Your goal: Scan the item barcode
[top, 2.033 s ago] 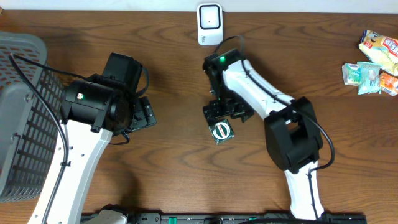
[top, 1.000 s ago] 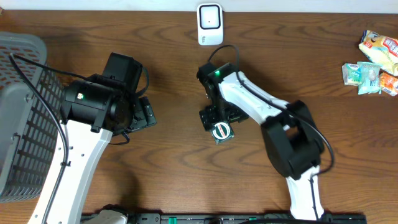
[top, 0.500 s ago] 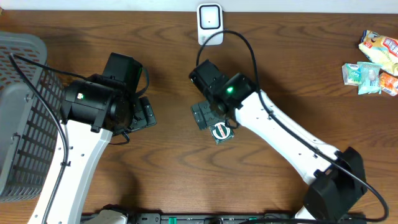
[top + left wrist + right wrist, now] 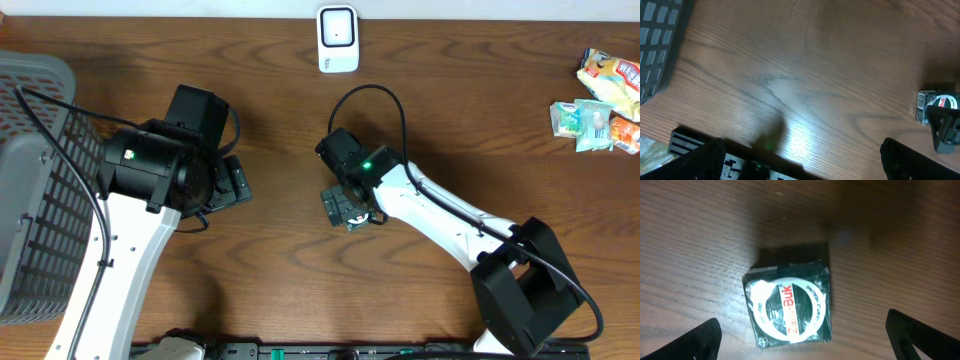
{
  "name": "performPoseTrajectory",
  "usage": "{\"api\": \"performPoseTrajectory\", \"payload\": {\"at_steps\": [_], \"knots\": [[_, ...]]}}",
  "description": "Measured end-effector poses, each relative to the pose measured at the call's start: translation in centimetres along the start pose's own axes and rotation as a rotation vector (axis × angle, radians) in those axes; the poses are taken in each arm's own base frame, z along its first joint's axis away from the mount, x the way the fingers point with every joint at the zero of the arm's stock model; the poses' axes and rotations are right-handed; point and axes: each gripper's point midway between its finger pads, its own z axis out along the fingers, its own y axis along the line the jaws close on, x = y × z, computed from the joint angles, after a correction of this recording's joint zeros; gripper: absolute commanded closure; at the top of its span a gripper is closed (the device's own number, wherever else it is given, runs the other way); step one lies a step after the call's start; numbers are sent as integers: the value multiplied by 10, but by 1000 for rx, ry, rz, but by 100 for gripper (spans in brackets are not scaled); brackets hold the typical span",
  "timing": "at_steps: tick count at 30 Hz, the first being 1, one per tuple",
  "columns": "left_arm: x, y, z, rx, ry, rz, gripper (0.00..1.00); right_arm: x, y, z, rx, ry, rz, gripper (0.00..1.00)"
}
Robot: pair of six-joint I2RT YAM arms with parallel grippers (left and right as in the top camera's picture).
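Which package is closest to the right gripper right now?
The dark green Zam-Buk box, directly under the open right gripper. The colourful packets lie far off to the right.

Item: one dark green square foil packet with a white ring label (image 4: 787,307); one white rectangular plastic scanner (image 4: 337,38); one grey plastic mesh basket (image 4: 40,180). Two white-and-black robot arms (image 4: 130,240). Colourful snack wrappers (image 4: 600,105): at least four, exact count unclear.

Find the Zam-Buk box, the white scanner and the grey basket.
Zam-Buk box (image 4: 787,307): right wrist view, middle of its round label.
white scanner (image 4: 337,38): overhead view, middle of its front face.
grey basket (image 4: 30,70): overhead view, its top rim.
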Motion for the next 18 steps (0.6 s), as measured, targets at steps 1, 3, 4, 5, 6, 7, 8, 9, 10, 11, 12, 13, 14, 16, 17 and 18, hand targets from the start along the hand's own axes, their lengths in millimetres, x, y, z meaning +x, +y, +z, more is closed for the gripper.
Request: {"api": "performPoseTrajectory", "payload": {"at_steps": [1,3,4,5,6,7,8,9,10,11,12,13,14,16,17,18], "knots": [[0,0,0,0,0,0,3,0,0,2,-3,-4,0,1],[0,0,0,0,0,0,3,4,2,9,-13,-5,0,1],[0,0,0,0,0,0,2,5,4,12,-24,-7,-2,1],[0,0,0,0,1,0,2,7,5,16,-36,-6,-4,1],[0,0,0,0,0,0,3,12,8,21,-54,-1,-10,4],[0,0,0,0,0,0,3,12,9,22,-61,-2,-12,6],[0,0,0,0,1,0,2,14,10,25,-74,-1,-19,9],[0,0,0,0,0,0,2,16,11,27,-81,1,-20,11],[0,0,0,0,0,0,3,18,10,29,-86,7,-20,12],[0,0,0,0,1,0,2,20,9,31,-90,15,-20,12],[0,0,0,0,0,0,2,21,8,32,-92,19,-16,12],[0,0,0,0,1,0,2,22,6,33,-93,23,-11,12],[0,0,0,0,0,0,2,23,5,33,-93,25,-8,12],[0,0,0,0,0,0,3,23,3,34,-96,28,0,11],[0,0,0,0,0,0,2,23,3,34,-97,29,1,11],[0,0,0,0,0,0,2,23,3,34,-98,29,1,11]]}}
